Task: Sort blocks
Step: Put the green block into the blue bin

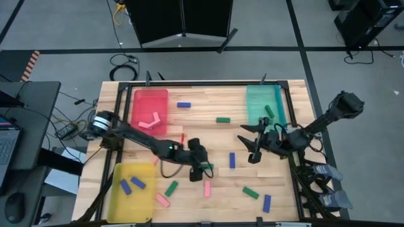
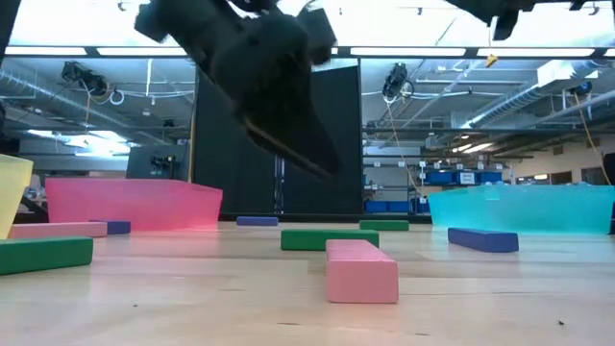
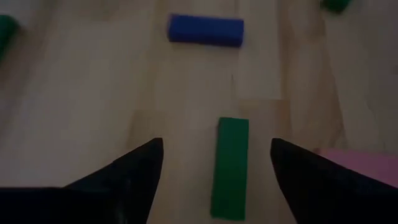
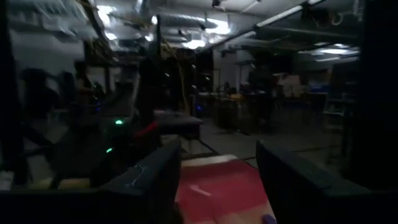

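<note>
Small pink, blue and green blocks lie flat across the wooden table. My left gripper point(image 1: 204, 169) point(image 3: 216, 143) is open and slants down over a green block point(image 3: 230, 165) near the table's middle. Its fingers stand on either side of the block, above the table and clear of it, as the low view shows point(image 2: 288, 106). A blue block point(image 3: 205, 29) lies beyond it and a pink one point(image 3: 360, 165) beside it. My right gripper point(image 1: 252, 146) point(image 4: 217, 180) is open with nothing between its fingers, raised over the table's right half and pointing toward the left.
A red tray point(image 1: 150, 94) at far left holds pink blocks, a teal tray point(image 1: 278, 104) at far right holds a green one, and a yellow tray point(image 1: 131, 211) at near left holds blue ones. Loose blocks lie along the near edge point(image 1: 250, 193) and centre point(image 1: 231, 160).
</note>
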